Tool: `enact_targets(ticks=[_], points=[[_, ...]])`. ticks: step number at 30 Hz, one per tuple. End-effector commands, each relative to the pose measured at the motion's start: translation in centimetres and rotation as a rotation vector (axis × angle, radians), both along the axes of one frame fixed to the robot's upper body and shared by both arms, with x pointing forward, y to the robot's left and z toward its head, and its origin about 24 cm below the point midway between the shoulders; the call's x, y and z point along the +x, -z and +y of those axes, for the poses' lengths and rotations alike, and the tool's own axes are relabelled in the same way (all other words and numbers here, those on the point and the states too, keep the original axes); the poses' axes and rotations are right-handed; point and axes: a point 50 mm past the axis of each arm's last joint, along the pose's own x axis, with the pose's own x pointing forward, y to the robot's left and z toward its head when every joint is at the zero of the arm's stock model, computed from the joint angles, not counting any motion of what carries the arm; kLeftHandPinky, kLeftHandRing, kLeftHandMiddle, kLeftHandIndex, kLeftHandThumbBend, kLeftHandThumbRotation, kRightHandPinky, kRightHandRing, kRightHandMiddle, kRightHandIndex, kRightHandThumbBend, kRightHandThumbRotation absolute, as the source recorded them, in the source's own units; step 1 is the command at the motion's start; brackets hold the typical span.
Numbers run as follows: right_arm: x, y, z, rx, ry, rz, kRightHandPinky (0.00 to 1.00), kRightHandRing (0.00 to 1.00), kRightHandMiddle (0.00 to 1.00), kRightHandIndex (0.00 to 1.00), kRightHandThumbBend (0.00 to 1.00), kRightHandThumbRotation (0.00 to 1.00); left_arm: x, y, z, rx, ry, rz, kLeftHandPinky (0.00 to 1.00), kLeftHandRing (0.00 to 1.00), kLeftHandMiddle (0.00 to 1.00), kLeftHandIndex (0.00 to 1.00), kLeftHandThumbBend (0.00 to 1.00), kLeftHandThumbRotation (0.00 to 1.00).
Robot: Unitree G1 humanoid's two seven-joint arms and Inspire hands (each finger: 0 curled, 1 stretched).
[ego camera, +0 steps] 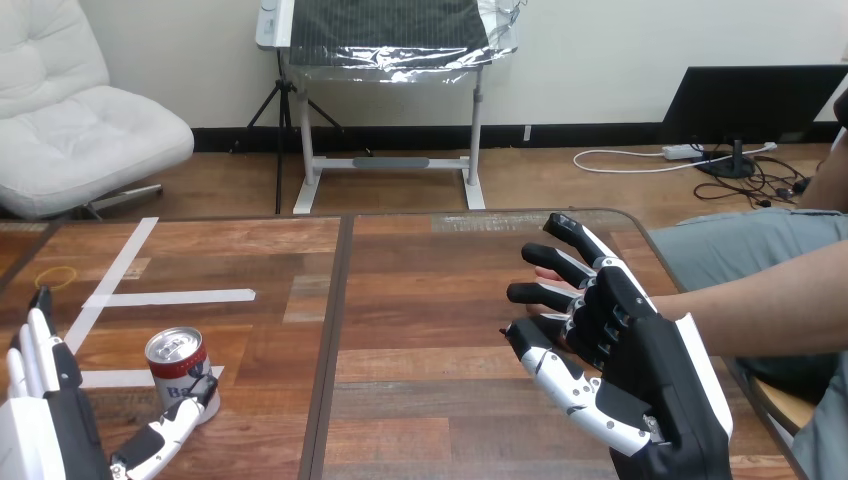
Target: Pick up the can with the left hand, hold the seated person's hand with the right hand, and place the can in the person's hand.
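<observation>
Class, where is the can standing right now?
The can stands upright at the head view's lower left, on the wooden table, beside the left hand and near the white tape strips.

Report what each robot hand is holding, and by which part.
Nothing in the left robot hand: thumb beside the standing can, fingers straight. The right robot hand lies over the person's hand; a hold cannot be told.

You get bright, even light, a pale sheen on the table (430,290) beyond the right hand (645,365), a gleam atop the can (177,362).
</observation>
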Motion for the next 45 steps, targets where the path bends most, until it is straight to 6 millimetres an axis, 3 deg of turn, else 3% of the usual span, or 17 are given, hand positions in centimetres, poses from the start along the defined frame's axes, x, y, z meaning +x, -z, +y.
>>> enact_targets(ticks=[1, 31, 45], points=[[0.8, -1.8, 0.1, 0.020, 0.003, -0.095, 0.62, 0.73, 0.83, 0.89, 0.47, 0.01, 1.5, -1.0, 0.0, 0.000, 0.016, -0.065, 0.95, 1.00, 1.00, 1.00, 0.85, 0.26], [0.8, -1.8, 0.2, 0.010, 0.009, -0.084, 0.63, 0.73, 0.83, 0.89, 0.47, 0.00, 2.1, -0.3, 0.1, -0.048, 0.046, 0.053, 0.95, 1.00, 1.00, 1.00, 0.87, 0.31], [0.8, -1.8, 0.2, 0.007, 0.008, -0.088, 0.62, 0.72, 0.83, 0.89, 0.47, 0.00, 2.9, 0.4, 0.6, -0.027, 0.052, 0.086, 0.94, 1.00, 1.00, 1.00, 0.88, 0.28]])
